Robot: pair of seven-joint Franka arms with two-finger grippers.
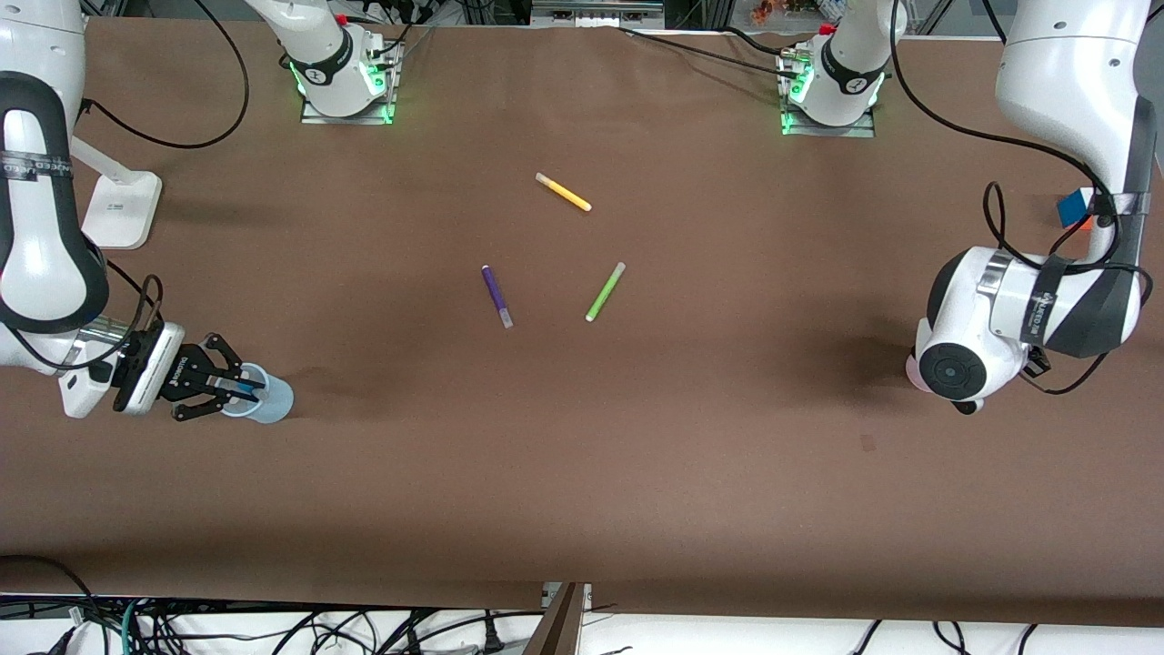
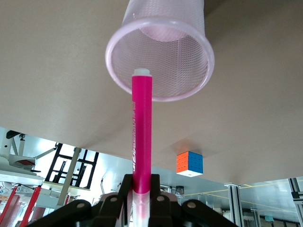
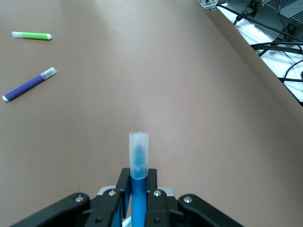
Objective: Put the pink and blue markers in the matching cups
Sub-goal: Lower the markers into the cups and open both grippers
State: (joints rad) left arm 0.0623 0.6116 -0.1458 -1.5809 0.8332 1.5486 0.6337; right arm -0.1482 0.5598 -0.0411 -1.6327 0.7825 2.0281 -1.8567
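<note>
Right gripper [image 1: 238, 389] clamped on blue marker [image 3: 138, 163], hanging over the rim of the blue cup [image 1: 273, 400] at the right arm's end of the worktop [image 1: 582, 455]. Left gripper [image 2: 142, 201] clamped on pink marker [image 2: 142, 137]; its long axis runs straight out from the fingers, tip at the mouth of the pink cup [image 2: 161, 61]. Each arm is at its own cup.

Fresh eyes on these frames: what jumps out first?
Each arm holds a marker at its own end of the table: the right gripper is shut on the blue marker over the blue cup, and the left gripper is shut on the pink marker, aimed at the pink cup. Mid-table lie the yellow marker, purple marker and green marker.
</note>
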